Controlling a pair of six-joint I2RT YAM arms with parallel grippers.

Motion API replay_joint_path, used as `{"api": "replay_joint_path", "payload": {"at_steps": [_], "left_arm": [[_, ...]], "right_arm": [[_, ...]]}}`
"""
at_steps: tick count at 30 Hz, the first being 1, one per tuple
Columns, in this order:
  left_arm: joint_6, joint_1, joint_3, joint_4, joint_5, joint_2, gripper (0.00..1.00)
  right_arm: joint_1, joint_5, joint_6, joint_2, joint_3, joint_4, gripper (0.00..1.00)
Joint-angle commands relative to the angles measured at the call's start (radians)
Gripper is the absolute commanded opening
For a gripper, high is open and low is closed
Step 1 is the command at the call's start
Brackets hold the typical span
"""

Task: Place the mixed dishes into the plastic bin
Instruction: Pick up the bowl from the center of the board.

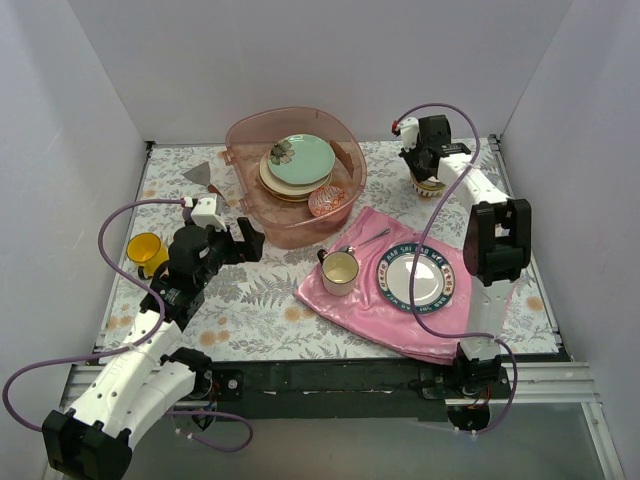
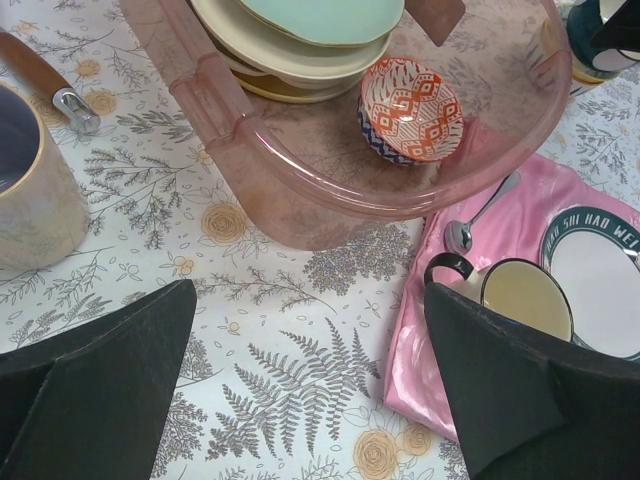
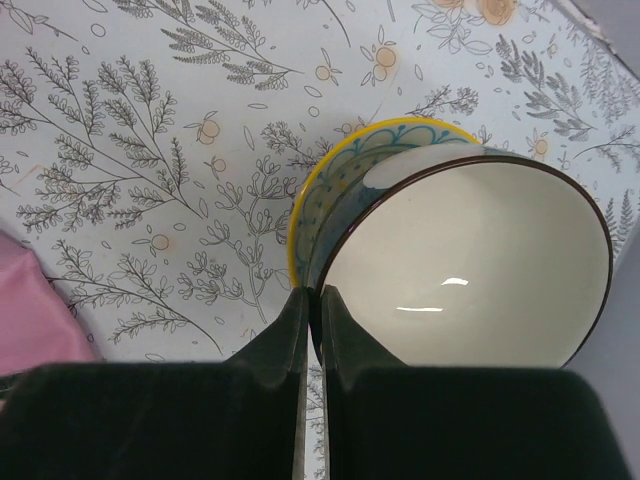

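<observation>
We find the right gripper (image 3: pixel 311 305) clenched on the rim of the cream-lined teal-and-yellow bowl (image 3: pixel 460 250) near the far right corner of the tabletop (image 3: pixel 150 120). The left gripper (image 2: pixel 310 385) is released, near the translucent pinkish plastic bin (image 2: pixel 330 195).

I count four plates: a mint-green plate (image 1: pixel 300 158), a cream plate (image 2: pixel 290 52), a peach plate (image 2: pixel 270 90) and a blue-rimmed plate (image 1: pixel 418 278). I count four bowls: a red-patterned bowl (image 2: pixel 410 108), a blue-patterned bowl, a small cream-lined bowl (image 3: pixel 470 260) and a yellow-rimmed bowl. I see three things to drink from: a yellow mug (image 1: pixel 145 248), a pale mug (image 2: pixel 30 190) and a cream cup (image 1: pixel 340 270). There is one spoon (image 2: pixel 478 215), one cake server (image 1: pixel 200 175), one pink cloth (image 1: pixel 370 310) and one plastic bin (image 1: pixel 290 228).
</observation>
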Motion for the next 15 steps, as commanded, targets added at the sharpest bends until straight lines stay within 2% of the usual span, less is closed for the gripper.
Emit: {"api": "replay_joint_path", "payload": {"at_steps": [1,9,15], "left_arm": [[0.010,0.011,0.001,0.019,0.007,-0.014,0.98],[-0.013,0.027,0.002,0.020,0.030,-0.015,0.98],[-0.065,0.057,0.001,0.034,0.073,-0.012,0.98]], "right_arm": [[0.009,0.011,-0.048,-0.100,-0.012,0.086,0.01],[0.031,-0.026,-0.118,-0.190,-0.088,0.081,0.01],[0.054,-0.116,-0.230,-0.356,-0.243,0.065,0.01]]}}
